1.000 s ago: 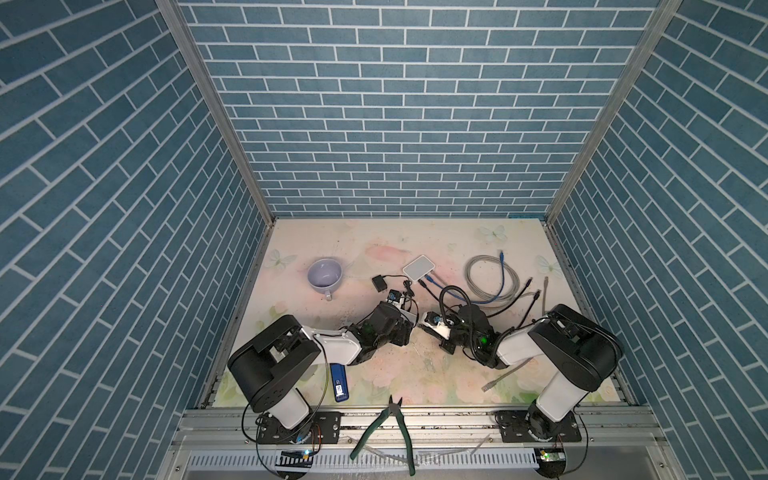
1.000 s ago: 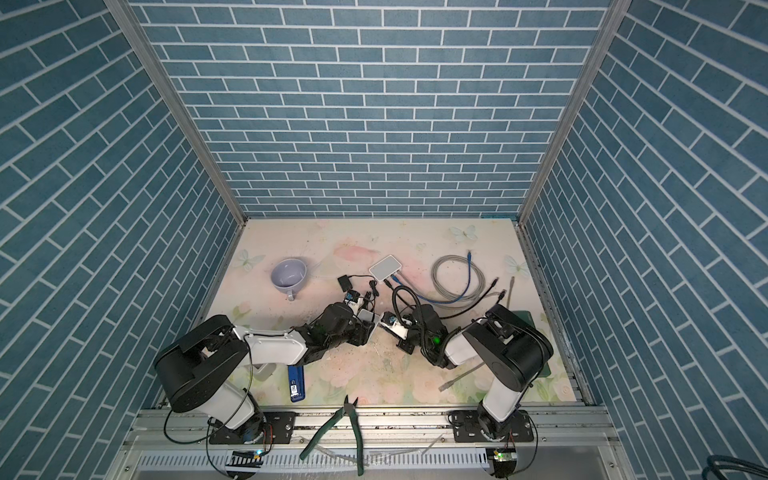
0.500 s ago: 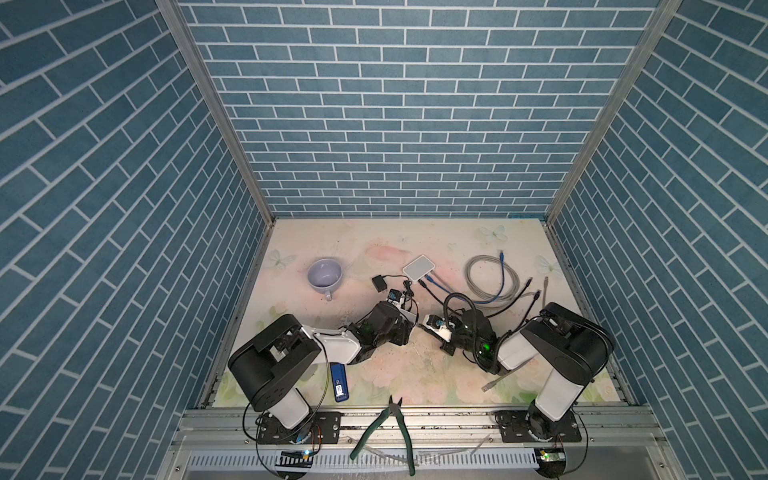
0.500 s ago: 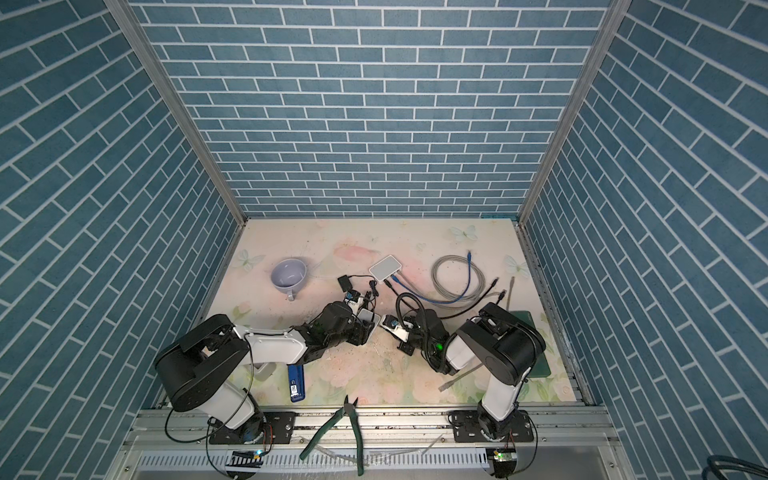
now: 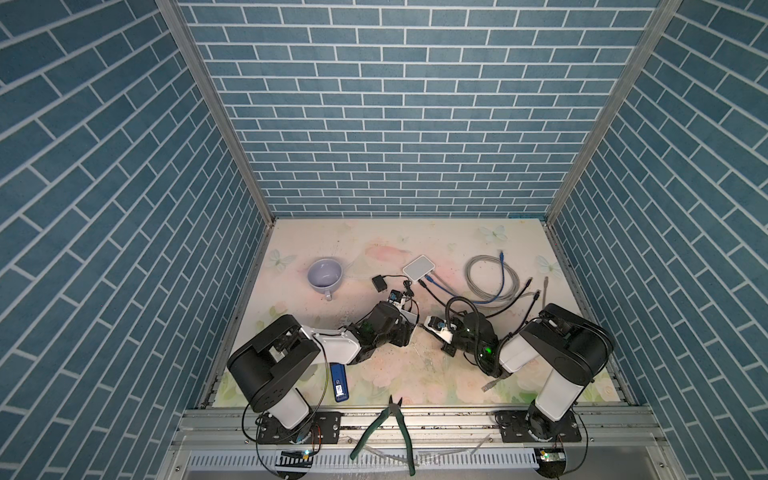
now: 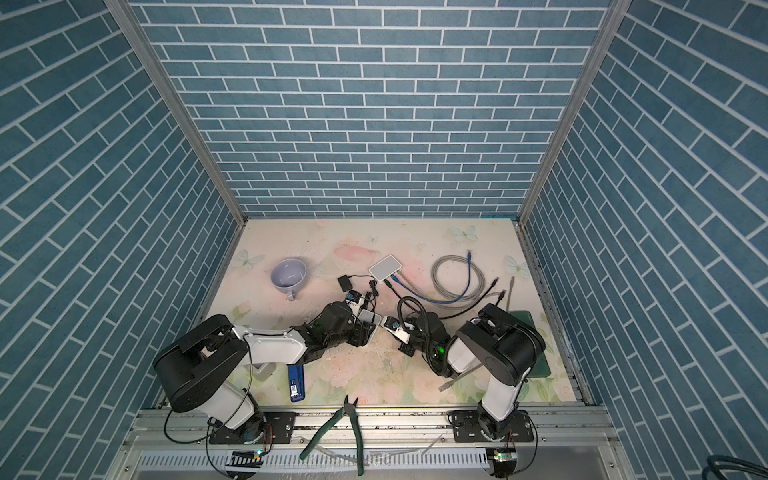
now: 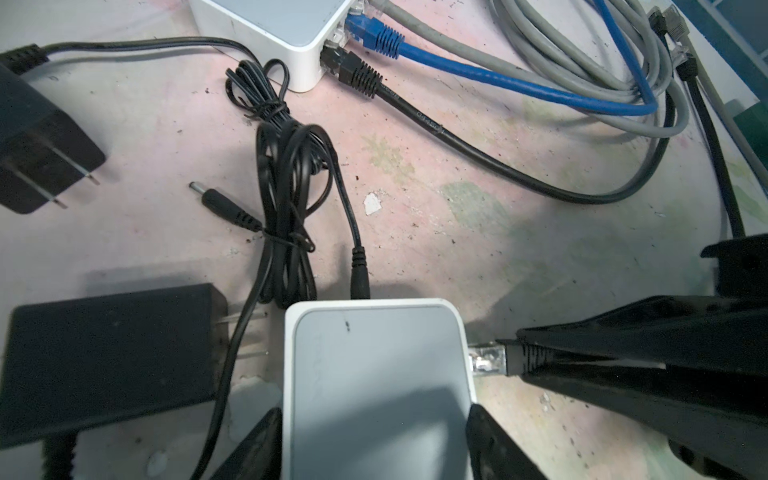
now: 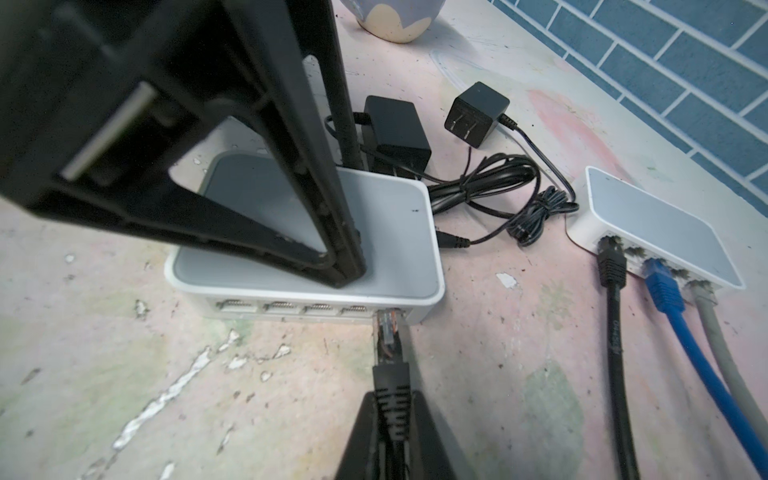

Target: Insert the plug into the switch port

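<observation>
My left gripper (image 7: 374, 432) is part open around a white network switch (image 7: 376, 374), one finger on each long side; the same switch (image 8: 307, 232) lies flat on the table, seen small in both top views (image 5: 409, 318) (image 6: 371, 320). My right gripper (image 8: 390, 401) is shut on the black boot of a cable whose clear plug (image 8: 388, 332) points at the end port of the switch's row. The plug (image 7: 486, 359) has its tip at the port's mouth, while most of its clear body is outside. A thin power lead (image 7: 359, 274) is plugged into the switch's far side.
A second white switch (image 8: 652, 216) sits beyond with black, blue and grey cables plugged in. Two black power adapters (image 7: 104, 353) (image 7: 37, 137), a coiled cable bundle (image 5: 492, 278), a lilac mug (image 5: 325, 273), a blue stick (image 5: 339, 381) and green pliers (image 5: 392, 432) lie around.
The right arm has shifted slightly, but its gripper has hardly moved. The left arm and both grips look unchanged.
</observation>
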Controlling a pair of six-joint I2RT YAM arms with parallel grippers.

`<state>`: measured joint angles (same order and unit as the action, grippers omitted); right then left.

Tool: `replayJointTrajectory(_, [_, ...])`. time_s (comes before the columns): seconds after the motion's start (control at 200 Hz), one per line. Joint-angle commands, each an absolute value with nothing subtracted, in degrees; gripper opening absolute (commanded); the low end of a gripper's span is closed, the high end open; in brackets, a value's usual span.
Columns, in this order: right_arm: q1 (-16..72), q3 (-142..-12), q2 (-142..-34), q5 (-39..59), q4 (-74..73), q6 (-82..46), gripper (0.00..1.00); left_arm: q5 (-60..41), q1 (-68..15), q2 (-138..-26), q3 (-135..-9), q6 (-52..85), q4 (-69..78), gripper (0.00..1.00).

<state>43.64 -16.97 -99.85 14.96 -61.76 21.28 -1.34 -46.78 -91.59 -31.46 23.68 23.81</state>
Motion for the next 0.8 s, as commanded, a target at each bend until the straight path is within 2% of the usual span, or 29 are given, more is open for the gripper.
replayJointTrajectory(0.0, [44.65, -16.24, -98.9, 15.31, -68.64, 20.09, 0.0, -6.77, -48.27, -90.57, -30.87, 23.21, 23.82, 0.69])
replayJointTrajectory(0.795, [44.65, -11.62, -98.99, 12.74, -69.13, 22.1, 0.0, -5.71, -47.92, -87.84, -31.11, 22.15, 21.73, 0.69])
